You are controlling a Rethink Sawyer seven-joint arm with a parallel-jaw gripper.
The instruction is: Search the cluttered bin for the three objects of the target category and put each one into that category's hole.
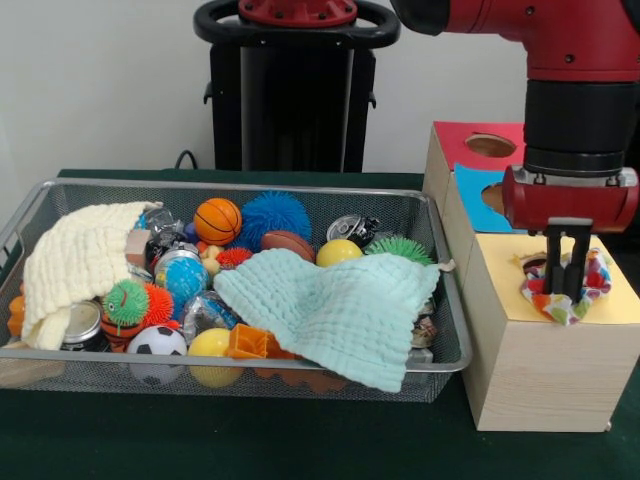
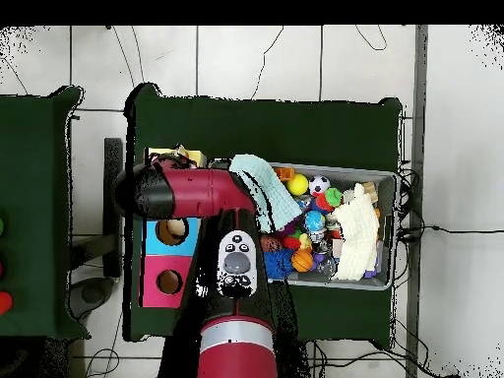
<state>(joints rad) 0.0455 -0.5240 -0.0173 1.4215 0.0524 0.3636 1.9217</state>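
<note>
Gripper (image 1: 566,283) clamped on multicoloured cloth (image 1: 560,300) over yellow box (image 1: 545,350) (hole mostly hidden beneath).

A plain pale wall (image 1: 100,90) fills the background at 10 o'clock in the front view. The surface (image 1: 250,440) is covered in dark green cloth. From overhead, the floor (image 2: 295,59) is light tile with dark grout lines, and thin black cables (image 2: 433,231) trail across it at 12 and 3 o'clock. A second green-covered surface (image 2: 34,217) stands at 9 o'clock.
</note>
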